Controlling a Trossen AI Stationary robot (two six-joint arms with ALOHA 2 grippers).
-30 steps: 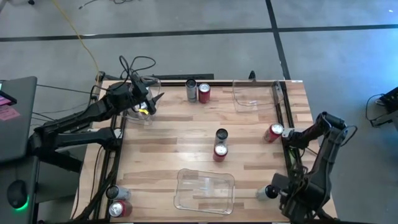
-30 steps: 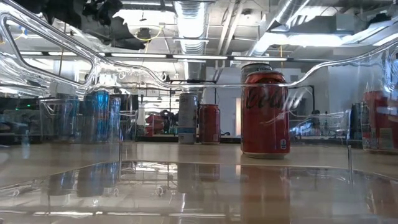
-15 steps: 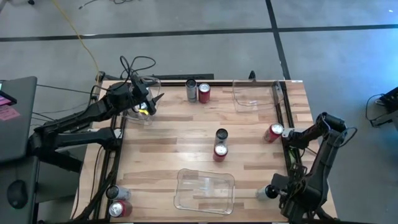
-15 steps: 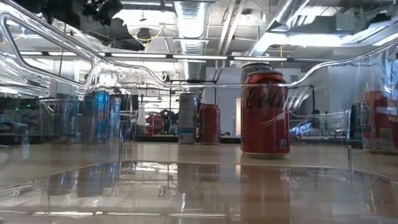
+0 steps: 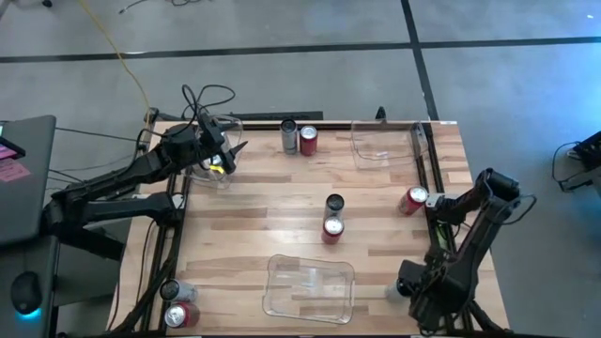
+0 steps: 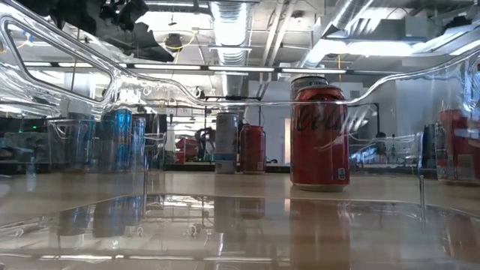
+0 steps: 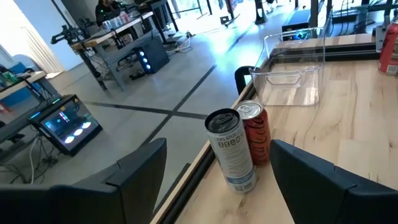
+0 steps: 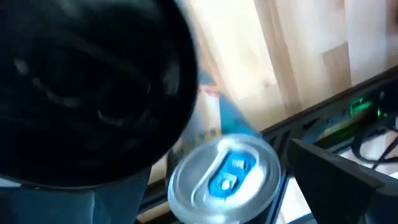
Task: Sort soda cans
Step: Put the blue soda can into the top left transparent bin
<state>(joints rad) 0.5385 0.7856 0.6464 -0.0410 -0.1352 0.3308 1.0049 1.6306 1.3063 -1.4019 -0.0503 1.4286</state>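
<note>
My right gripper (image 5: 409, 282) points down at the table's near right corner and is open over a silver-blue soda can (image 8: 224, 177), whose silver top shows between its fingers. My left gripper (image 5: 237, 148) hangs open above the far left clear bin (image 5: 218, 176), pointing at a tall silver can (image 7: 231, 152) and a red can (image 7: 256, 134) at the far edge. A dark can (image 5: 334, 203) and a red can (image 5: 331, 228) stand upright mid-table, and another red can (image 5: 413, 199) stands near the right edge. Blue cans (image 6: 114, 139) stand in the left bin.
An empty clear bin (image 5: 308, 286) lies at the near middle and another (image 5: 385, 143) at the far right. A silver can (image 5: 171, 291) and a red can (image 5: 182, 314) stand at the near left corner. A dark blurred round shape (image 8: 81, 87) fills much of the right wrist view.
My right gripper has sunk toward the silver-blue can at the near right corner, still pointing down. The cans have kept their places.
</note>
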